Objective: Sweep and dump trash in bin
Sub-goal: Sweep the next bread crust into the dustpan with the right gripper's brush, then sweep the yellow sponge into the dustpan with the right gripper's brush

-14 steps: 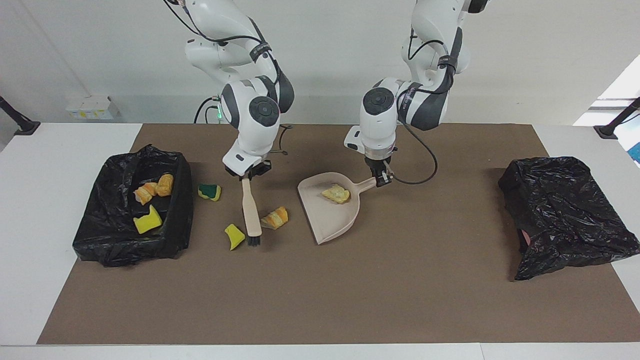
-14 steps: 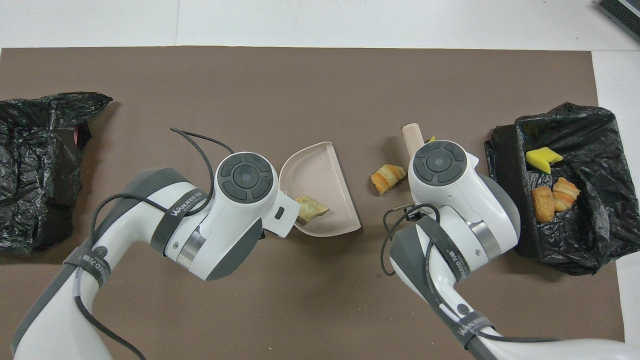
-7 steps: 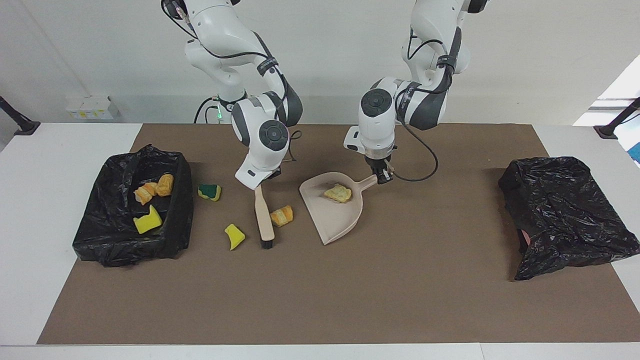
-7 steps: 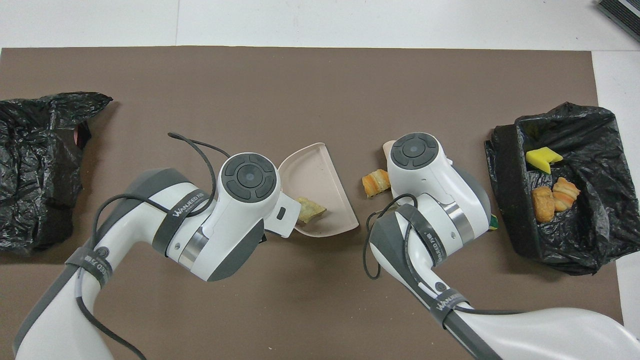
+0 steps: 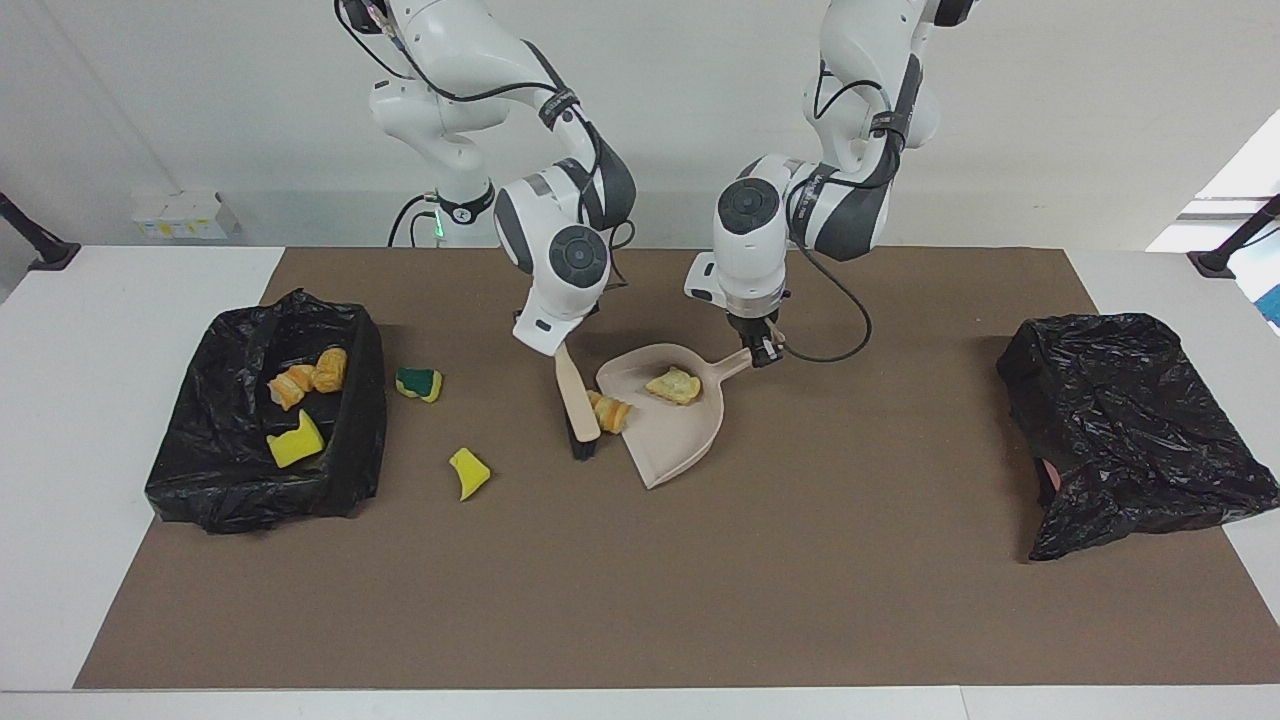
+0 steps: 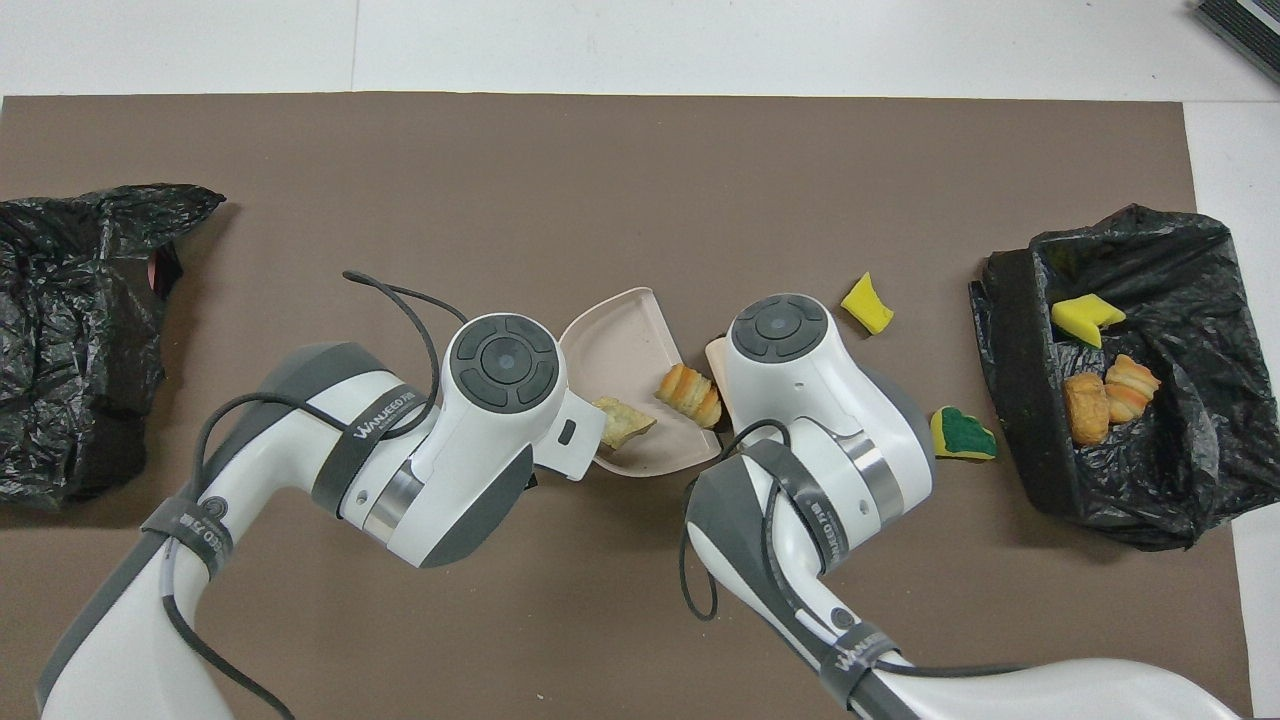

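My right gripper [image 5: 553, 346] is shut on the handle of the beige brush [image 5: 577, 400], whose bristles rest on the mat at the dustpan's lip. My left gripper [image 5: 765, 352] is shut on the handle of the beige dustpan [image 5: 670, 440]. Of the trash, a tan-orange bread chunk [image 5: 610, 412] lies on the pan's lip against the brush, and a pale chunk [image 5: 673, 386] lies deeper in the pan. A yellow sponge piece [image 5: 468, 472] and a green-yellow one [image 5: 418, 383] lie on the mat between the brush and the bin [image 5: 365, 400]. In the overhead view the wrists hide both grippers.
The black-bagged bin [image 6: 1010, 330] at the right arm's end holds bread chunks [image 6: 1110, 390] and a yellow sponge [image 6: 1085, 318]. A second crumpled black bag [image 5: 1130, 430] lies at the left arm's end. The brown mat [image 5: 700, 580] covers the table.
My right gripper swept the brush toward the dustpan, pushing the bread chunk from the mat onto the pan's lip. The yellow sponge stayed where it was. The dustpan barely moved.
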`<state>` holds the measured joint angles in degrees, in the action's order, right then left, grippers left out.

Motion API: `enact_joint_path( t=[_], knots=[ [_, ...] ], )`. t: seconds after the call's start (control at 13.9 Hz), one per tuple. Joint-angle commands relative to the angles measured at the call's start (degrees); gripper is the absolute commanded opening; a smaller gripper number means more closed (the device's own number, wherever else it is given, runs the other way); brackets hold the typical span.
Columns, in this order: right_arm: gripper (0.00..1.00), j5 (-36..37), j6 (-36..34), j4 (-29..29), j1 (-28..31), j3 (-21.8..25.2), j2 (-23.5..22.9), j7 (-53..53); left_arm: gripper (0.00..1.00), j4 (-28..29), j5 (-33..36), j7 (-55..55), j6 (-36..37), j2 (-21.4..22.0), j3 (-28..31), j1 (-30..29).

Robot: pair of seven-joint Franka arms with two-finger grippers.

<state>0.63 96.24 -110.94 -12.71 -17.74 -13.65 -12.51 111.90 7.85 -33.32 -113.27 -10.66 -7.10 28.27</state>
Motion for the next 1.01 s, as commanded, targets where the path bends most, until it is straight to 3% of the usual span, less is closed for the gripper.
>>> enact_joint_path(
  t=[0.0, 0.22, 0.58, 0.93],
  knots=[
    [0.00, -6.0, -0.3, -1.7, -0.8, -0.5, 1.8, 0.8, 0.00, 1.5, -0.5, 0.3, -3.7, 0.3, 0.5, 1.1],
    [0.00, -7.0, -1.7, -0.2, 0.7, -0.2, 4.1, 0.8, 0.00, 1.4, -0.5, 0.0, -5.5, 0.0, 0.5, 0.8],
    [0.00, -5.1, -6.2, -2.1, 11.8, 0.1, 8.6, 1.1, 0.00, 0.9, -0.4, -3.6, -6.7, -0.2, 0.5, 0.4],
    [0.00, 9.8, -0.1, -2.1, 13.8, 0.1, 7.8, -5.2, 0.00, 0.9, -0.1, -3.8, -7.0, -0.2, 0.5, 1.1]
  ],
)
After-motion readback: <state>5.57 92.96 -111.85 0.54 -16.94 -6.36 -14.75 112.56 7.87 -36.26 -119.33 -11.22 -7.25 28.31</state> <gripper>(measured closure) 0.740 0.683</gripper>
